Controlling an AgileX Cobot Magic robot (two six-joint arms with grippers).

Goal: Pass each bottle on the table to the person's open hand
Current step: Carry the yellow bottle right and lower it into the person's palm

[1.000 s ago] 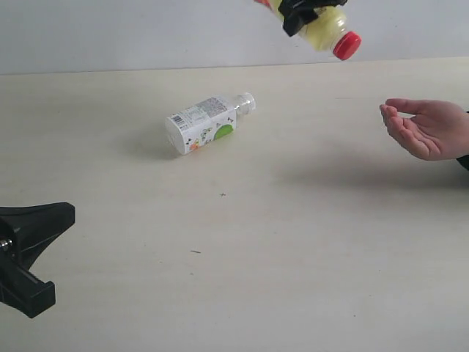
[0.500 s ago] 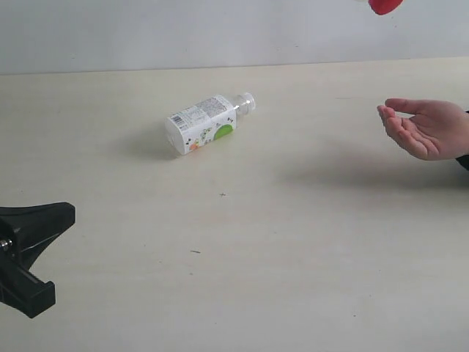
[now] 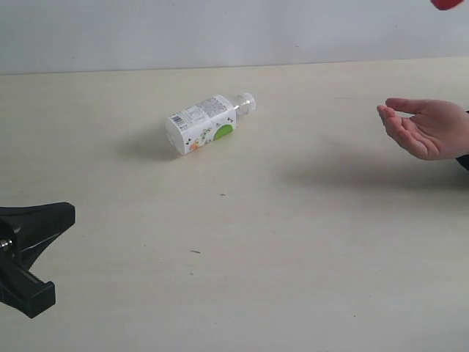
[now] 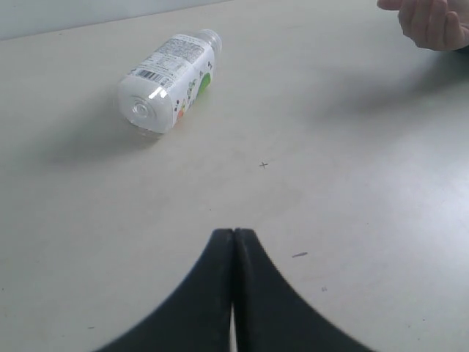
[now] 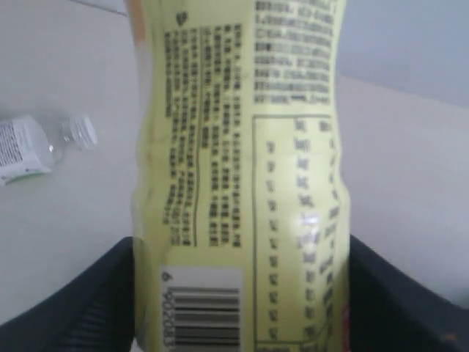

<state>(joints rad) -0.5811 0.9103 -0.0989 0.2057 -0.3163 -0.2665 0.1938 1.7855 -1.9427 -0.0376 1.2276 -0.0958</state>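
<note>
Table (image 3: 293, 279): broad, pale, faint grain.

Right gripper (image 5: 242, 293) is clamped on the yellow bottle (image 5: 234, 169), a dark finger on either side of the label. It is held high off the table (exterior view catches only its red cap (image 3: 447, 4) at the top edge).

Person's open hand (image 3: 429, 128) is cupped and lies below the carried bottle.

Left gripper (image 4: 233, 293) is low by the table, jaws pressed together, empty. Green-white bottle (image 4: 168, 81) lies on its side ahead of it, well apart.

Step, as I judge it: handover of the yellow one. Next move calls for lowering it into the palm, then releasing.
</note>
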